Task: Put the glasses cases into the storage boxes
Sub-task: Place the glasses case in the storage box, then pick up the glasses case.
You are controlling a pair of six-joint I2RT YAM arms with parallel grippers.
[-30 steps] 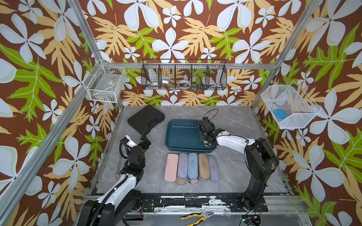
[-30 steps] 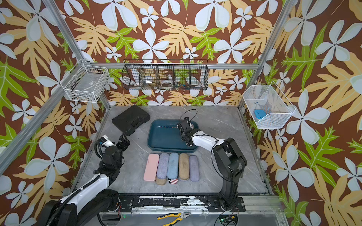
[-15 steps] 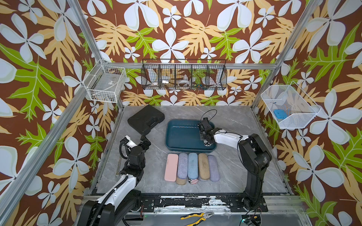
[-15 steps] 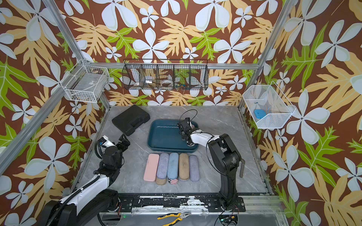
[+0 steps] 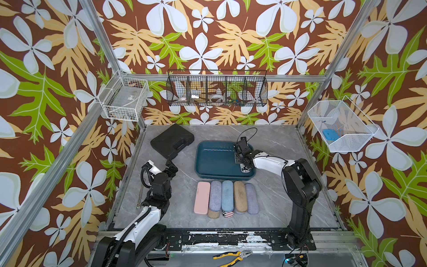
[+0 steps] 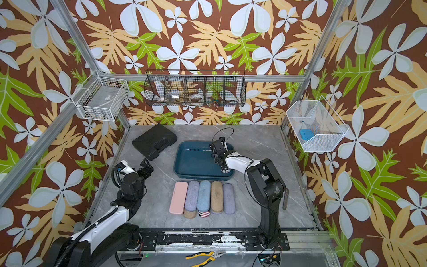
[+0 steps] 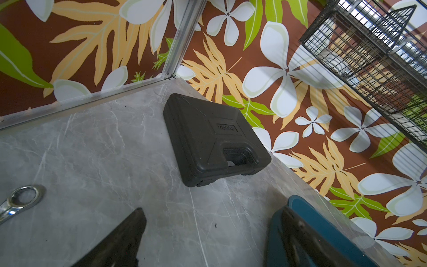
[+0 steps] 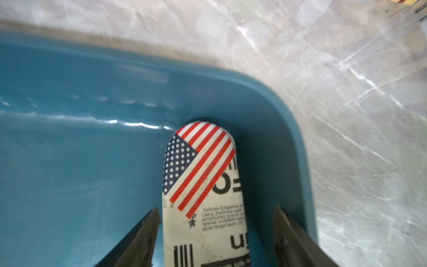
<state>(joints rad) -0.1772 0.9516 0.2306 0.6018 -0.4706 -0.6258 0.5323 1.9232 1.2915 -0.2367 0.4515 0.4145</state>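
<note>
Tub [image 8: 288, 129] wall crowds the flag case [image 8: 201, 185]; opposite side open.

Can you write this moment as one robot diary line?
right gripper: jaws open around flag-print case | case: inside teal tub | left gripper: jaws open, empty

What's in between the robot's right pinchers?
The flag-print glasses case, lying in the teal tub; the right wrist view shows it.
</note>
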